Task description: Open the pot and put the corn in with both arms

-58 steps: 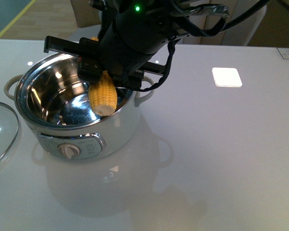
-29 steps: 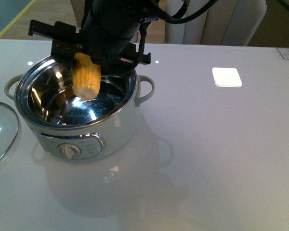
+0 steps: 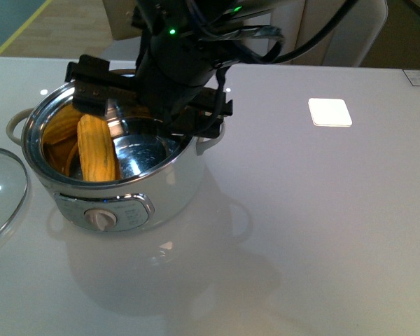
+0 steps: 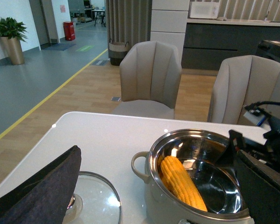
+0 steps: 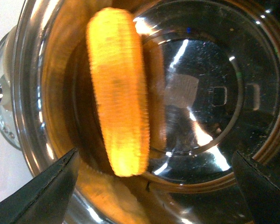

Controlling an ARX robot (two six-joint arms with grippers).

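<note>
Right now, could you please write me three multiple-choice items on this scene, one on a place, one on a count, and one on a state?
1. Where is the corn cob?
A. On the table beside the pot
B. Inside the pot, leaning on its steel wall
C. On the glass lid

2. How many corn cobs are there?
A. One
B. Two
C. Three

3. What state is the right gripper in?
A. Shut on the cob
B. Shut on a pot handle
C. Open, with nothing between its fingers

Answers:
1. B: the corn cob lies within the pot, against its wall.
2. A: a single cob shows; the other orange shapes are its reflections in the steel.
3. C: the right gripper has its fingers spread wide above the pot, apart from the cob. The glass lid rests on the table.
</note>
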